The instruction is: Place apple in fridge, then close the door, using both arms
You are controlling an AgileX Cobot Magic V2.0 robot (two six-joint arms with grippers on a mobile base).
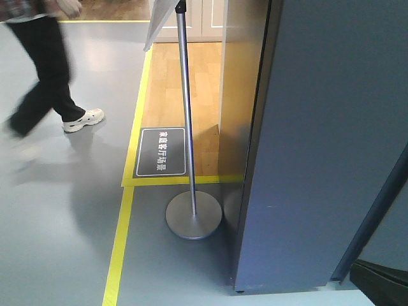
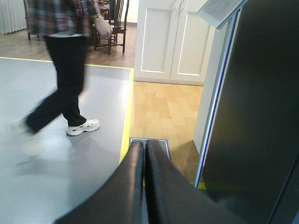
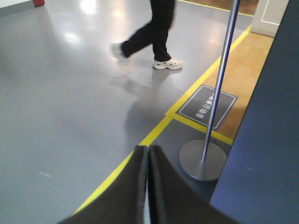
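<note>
Both arms idle with no apple in sight: left end effector [image 2: 145,154] and right end effector [image 3: 148,158] pressed closed, empty, the fridge [image 1: 331,146] at three o'clock

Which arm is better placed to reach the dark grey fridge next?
Probably the right, already in front of it. In the left wrist view the fridge rises close beside the left gripper; the right gripper sees it all along the right side. Both are shut and empty; no apple shows.
</note>
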